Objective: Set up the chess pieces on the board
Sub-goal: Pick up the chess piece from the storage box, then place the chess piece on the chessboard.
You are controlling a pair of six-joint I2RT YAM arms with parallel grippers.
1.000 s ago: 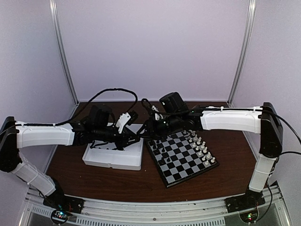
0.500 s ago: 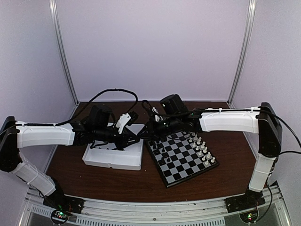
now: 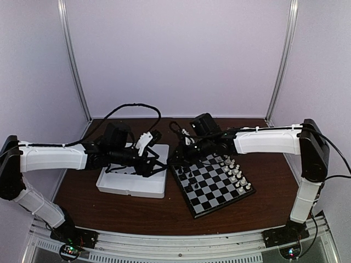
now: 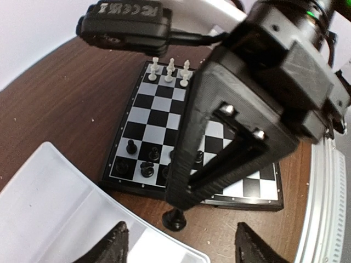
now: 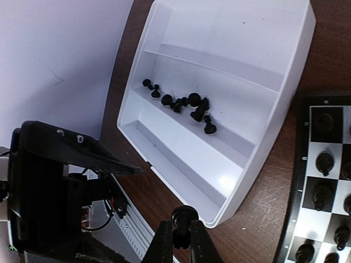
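Right tool (image 5: 181,229): I see it clamped on a black chess piece (image 5: 184,215), between tray (image 5: 219,66) and board (image 5: 310,224).
Left tool (image 4: 186,244): fingers apart.

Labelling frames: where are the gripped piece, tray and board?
gripped piece (image 5: 184,216): right wrist view, its head.
tray (image 5: 230,38): right wrist view, bare floor.
board (image 4: 159,118): left wrist view, bare square.

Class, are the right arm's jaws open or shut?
Shut: the right gripper pinches a black chess piece between its jaws in the wrist view.
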